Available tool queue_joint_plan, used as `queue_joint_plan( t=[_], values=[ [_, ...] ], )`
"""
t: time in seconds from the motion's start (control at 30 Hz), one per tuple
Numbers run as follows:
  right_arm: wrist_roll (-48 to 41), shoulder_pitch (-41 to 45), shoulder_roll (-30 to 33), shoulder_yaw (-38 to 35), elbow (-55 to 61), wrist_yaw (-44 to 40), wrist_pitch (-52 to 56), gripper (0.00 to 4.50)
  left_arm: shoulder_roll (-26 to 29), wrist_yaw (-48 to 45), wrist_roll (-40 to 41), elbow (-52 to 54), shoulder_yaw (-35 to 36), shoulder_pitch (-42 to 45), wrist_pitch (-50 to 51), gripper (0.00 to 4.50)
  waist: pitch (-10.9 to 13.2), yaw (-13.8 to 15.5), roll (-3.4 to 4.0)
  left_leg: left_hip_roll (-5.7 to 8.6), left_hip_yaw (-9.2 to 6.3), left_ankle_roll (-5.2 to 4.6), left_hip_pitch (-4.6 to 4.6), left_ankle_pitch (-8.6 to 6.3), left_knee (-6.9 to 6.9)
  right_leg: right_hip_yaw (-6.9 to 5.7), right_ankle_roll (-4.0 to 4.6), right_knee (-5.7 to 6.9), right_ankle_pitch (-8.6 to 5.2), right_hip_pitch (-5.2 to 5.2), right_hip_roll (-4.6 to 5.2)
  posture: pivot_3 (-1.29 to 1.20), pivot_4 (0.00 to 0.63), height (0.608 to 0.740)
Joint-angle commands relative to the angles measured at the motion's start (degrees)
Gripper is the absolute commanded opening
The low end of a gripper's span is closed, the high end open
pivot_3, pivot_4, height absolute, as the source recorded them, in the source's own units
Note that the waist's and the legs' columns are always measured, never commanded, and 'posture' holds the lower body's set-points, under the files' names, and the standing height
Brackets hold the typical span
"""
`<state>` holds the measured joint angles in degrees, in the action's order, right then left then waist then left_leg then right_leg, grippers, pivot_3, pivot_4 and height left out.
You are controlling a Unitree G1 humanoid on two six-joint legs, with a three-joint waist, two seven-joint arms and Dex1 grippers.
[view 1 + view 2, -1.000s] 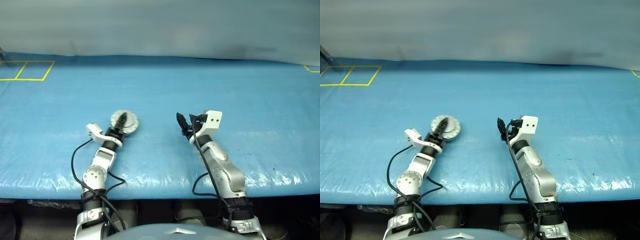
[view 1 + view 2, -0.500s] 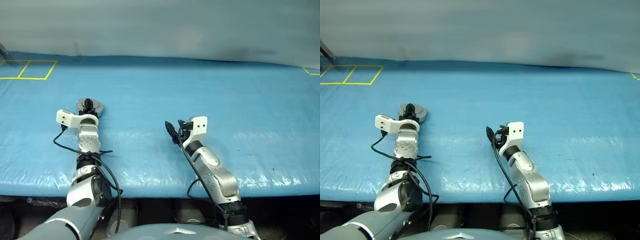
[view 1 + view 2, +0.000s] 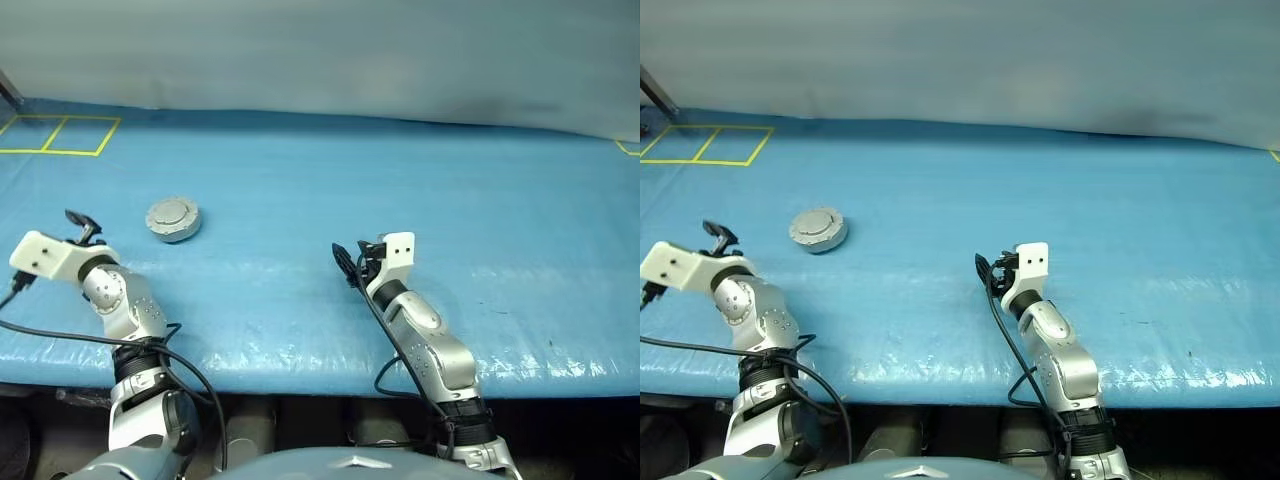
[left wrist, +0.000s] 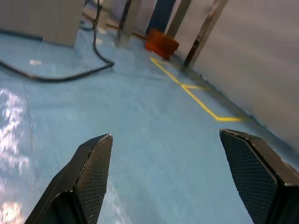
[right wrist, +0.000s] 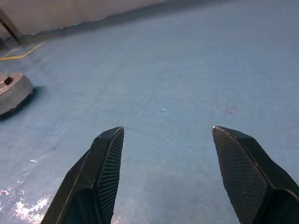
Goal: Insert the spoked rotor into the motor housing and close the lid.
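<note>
Head view: motor housing (image 3: 174,219) with lid on sits alone on blue table (image 3: 420,190), apart from both arms.
Left wrist view: left gripper (image 4: 177,177) spread wide, empty.
Right wrist view: right gripper (image 5: 166,175) wide, empty; housing at frame edge.

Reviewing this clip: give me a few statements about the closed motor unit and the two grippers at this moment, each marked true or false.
1. The round grey motor unit sits on the blue table with its lid on. True.
2. The left gripper is clamped on the unit. False: it is open and off to the unit's side, holding nothing.
3. The right gripper is open and empty. True.
4. The unit lies inside the yellow taped square. False: it lies nearer the robot, outside the tape.
</note>
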<state>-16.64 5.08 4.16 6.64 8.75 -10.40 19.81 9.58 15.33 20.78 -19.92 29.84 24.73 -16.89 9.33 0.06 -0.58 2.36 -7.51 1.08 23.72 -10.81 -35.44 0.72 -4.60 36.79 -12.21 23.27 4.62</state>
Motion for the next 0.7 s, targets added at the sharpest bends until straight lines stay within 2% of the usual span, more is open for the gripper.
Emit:
queue_joint_plan(
  t=[0.03,0.1,0.13,0.2,0.27,0.37,0.43,0.53,0.6,0.7],
  values=[
    [9.93,-0.18,3.62,-3.85,5.27,4.59,-13.42,3.19,2.05,-27.87,2.69,10.72,-18.19,0.43,3.98,3.99,0.0,0.25,0.0,0.05,0.01,-0.03,0.04,0.01,-0.09,0.01,0.05,-0.04,-0.02,-0.06,0.02,0.0,0.15,0.74],
    [13.61,-1.06,7.28,-4.82,5.24,4.02,-18.25,3.19,6.62,-47.7,5.74,17.84,-31.93,-3.29,13.14,3.99,0.01,0.07,0.02,0.13,0.03,-0.08,0.13,0.04,-0.18,0.08,0.06,-0.13,0.01,-0.1,0.03,0.0,0.15,0.74],
    [14.19,-1.48,8.6,-4.65,4.75,2.95,-18.93,3.19,8.65,-52.94,6.69,20.04,-35.81,-4.67,17.2,3.99,-0.03,-0.35,0.11,0.13,0.1,-0.11,0.11,0.04,-0.16,0.15,0.06,-0.23,0.02,-0.18,0.03,0.0,0.15,0.74],
    [9.73,-3.49,11.76,-5.23,5.04,-3.09,-16.04,3.19,15.1,-63.28,3.57,22.95,-44.72,-8.3,21.23,3.99,-0.21,-1.89,0.33,0.07,0.23,-0.28,-0.24,-0.07,0.03,0.26,0.06,-0.53,0.02,-0.49,0.03,0.0,0.15,0.74],
    [4.92,-5.6,14.99,-5.72,7.32,-9.57,-12.8,3.19,18.52,-66.33,0.35,22.83,-48.76,-10.54,24.12,3.99,-0.19,-3.49,0.36,-0.12,0.48,-0.25,-0.57,-0.12,0.41,0.4,0.22,-0.52,-0.07,-0.47,-0.06,0.0,0.15,0.74],
    [-3.44,-9.46,21.45,-4.41,11.76,-20.72,-4.8,3.19,19.65,-67.89,0.58,23.79,-49.27,-13.1,25.75,3.99,0.02,-3.93,0.41,-0.55,0.64,-0.36,-0.74,-0.37,0.54,0.4,0.81,0.16,-0.53,-0.17,-0.36,0.0,0.15,0.74],
    [-4.78,-11.32,25.46,-3.06,12.09,-25.8,-2.03,3.19,19.53,-68.07,-0.01,23.52,-48.37,-13.77,25.1,3.99,0.04,-3.32,0.46,-0.91,0.5,-0.42,-0.58,-0.4,0.46,0.34,0.86,0.21,-0.56,-0.03,-0.78,0.0,0.15,0.74],
    [-6.19,-11.35,26.37,-4.36,11.21,-27.33,-1.26,3.74,18.83,-67.96,-1.19,22.11,-46.7,-14.11,22.17,4.04,0.05,-2.71,0.46,-1.06,0.27,-0.42,-0.59,-0.41,0.38,0.3,1.06,0.24,-0.6,-0.1,-1.05,0.0,0.15,0.74],
    [-6.17,-10.3,25.45,-4.82,11.46,-26.61,-1.41,4.41,18.19,-67.9,-1.11,21.62,-45.56,-14.57,21.15,4.04,0.05,-2.47,0.46,-1.06,0.29,-0.4,-0.59,-0.42,0.29,0.32,1.06,0.23,-0.58,-0.12,-1.03,0.0,0.15,0.74],
    [-5.5,-9.19,24.67,-4.29,11.15,-26.56,-1.25,4.46,17.36,-66.76,-1.36,21.7,-44.09,-14.98,20.82,4.04,0.05,-2.16,0.45,-1.0,0.4,-0.35,-0.58,-0.44,0.17,0.36,0.97,0.14,-0.52,-0.19,-0.92,0.0,0.15,0.74]
  ],
)
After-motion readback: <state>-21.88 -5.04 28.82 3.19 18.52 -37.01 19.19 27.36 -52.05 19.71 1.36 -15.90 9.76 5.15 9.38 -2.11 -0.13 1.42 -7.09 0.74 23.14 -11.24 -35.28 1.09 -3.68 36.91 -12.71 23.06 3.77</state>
